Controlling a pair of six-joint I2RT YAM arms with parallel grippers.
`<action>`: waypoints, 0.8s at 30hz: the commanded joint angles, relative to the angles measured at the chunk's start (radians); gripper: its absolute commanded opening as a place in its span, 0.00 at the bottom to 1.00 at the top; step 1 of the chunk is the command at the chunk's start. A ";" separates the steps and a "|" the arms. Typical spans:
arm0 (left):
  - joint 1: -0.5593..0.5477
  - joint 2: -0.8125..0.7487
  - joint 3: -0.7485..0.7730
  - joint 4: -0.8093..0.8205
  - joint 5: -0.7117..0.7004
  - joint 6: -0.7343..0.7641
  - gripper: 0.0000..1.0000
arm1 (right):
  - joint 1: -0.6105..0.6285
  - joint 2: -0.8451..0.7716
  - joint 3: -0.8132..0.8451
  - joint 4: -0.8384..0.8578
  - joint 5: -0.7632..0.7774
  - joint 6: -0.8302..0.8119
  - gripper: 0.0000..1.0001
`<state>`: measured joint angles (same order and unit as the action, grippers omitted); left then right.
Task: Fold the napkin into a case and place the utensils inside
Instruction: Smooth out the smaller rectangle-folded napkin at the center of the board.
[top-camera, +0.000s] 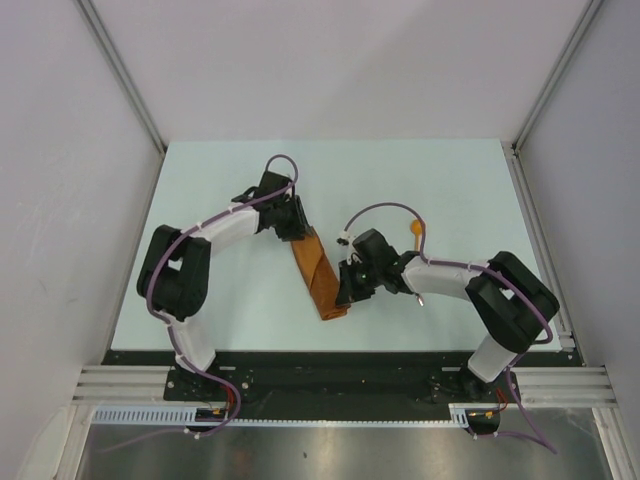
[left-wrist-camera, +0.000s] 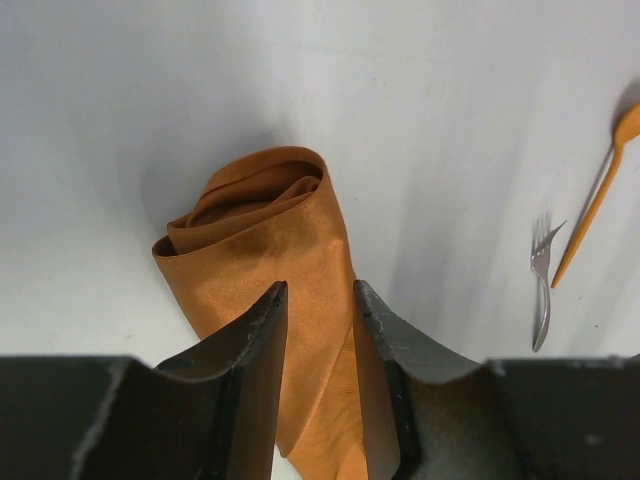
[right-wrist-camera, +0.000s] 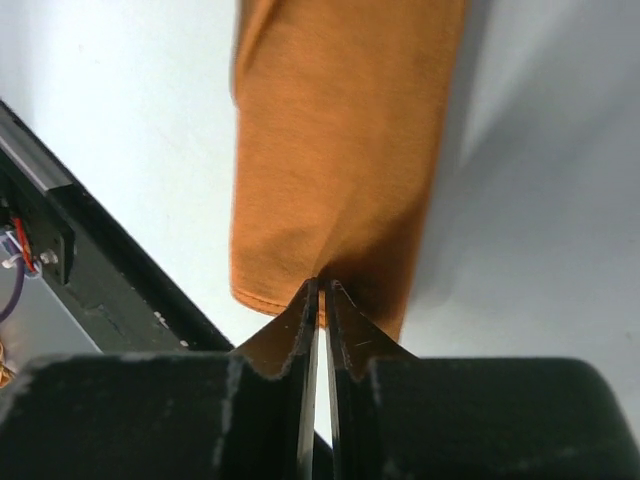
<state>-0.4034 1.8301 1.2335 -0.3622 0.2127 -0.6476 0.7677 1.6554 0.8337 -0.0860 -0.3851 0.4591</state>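
Observation:
The rust-orange napkin lies folded into a narrow strip, slanting across the middle of the table. In the left wrist view its far end shows rolled layers with an open mouth. My left gripper is at the strip's far end, open, its fingers astride the cloth. My right gripper is shut but empty, its tips just over the napkin near its near end. A silver fork and an orange spoon lie on the table right of the napkin.
The black front rail of the table runs just in front of the napkin's near end. In the top view, the right arm covers most of the utensils; only the spoon's orange bowl shows clearly there.

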 joint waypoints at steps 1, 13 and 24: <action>-0.005 -0.035 -0.029 0.017 0.011 0.006 0.36 | 0.036 -0.046 0.067 -0.014 0.025 0.010 0.11; -0.044 -0.176 -0.029 -0.061 -0.058 0.074 0.43 | 0.058 0.096 0.015 0.172 -0.077 0.084 0.11; -0.163 -0.489 -0.221 -0.055 -0.026 0.074 0.52 | -0.151 -0.192 0.079 -0.144 0.049 0.053 0.44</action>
<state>-0.5301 1.4139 1.0611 -0.4206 0.1616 -0.5930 0.7555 1.6024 0.8562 -0.0929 -0.4156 0.5247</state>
